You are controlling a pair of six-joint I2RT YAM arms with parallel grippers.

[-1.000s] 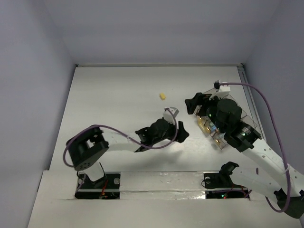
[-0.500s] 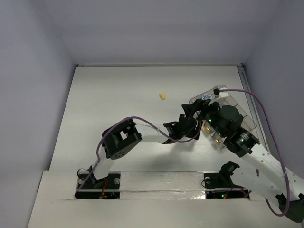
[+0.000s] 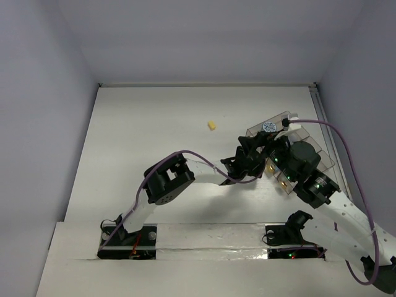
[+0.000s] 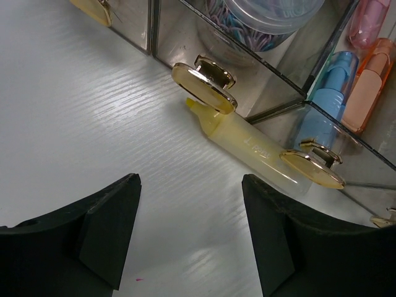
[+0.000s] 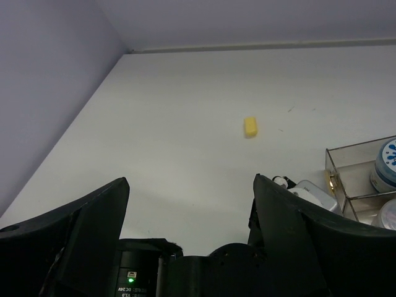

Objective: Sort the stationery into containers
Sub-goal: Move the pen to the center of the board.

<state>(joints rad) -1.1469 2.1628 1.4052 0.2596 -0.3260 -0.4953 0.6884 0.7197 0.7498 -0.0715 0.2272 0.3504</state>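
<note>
Looking down from above, we see both arms reaching to the smoky clear organiser tray at the right side of the white table. Their black wrists crowd so closely against its near-left face that we cannot separate one gripper from the other in that view. From the left wrist camera, the left gripper hangs close over the tabletop with its two fingers spread apart and nothing between them. Just ahead of it a pale yellow highlighter lies flat on the table, outside the tray, tucked along the front wall and partly under two gold handles. Behind the clear walls we make out a round tub of purple and blue bands in one compartment. A blue pen, an orange pen and a pink pen sit together in the compartment to its right. The right gripper looks out across the table toward the far left corner, its fingers standing wide apart and gripping nothing. A small yellow eraser lies alone on the open table, well apart from the tray. At the right edge of that view a corner compartment holds a blue-white tub.
</note>
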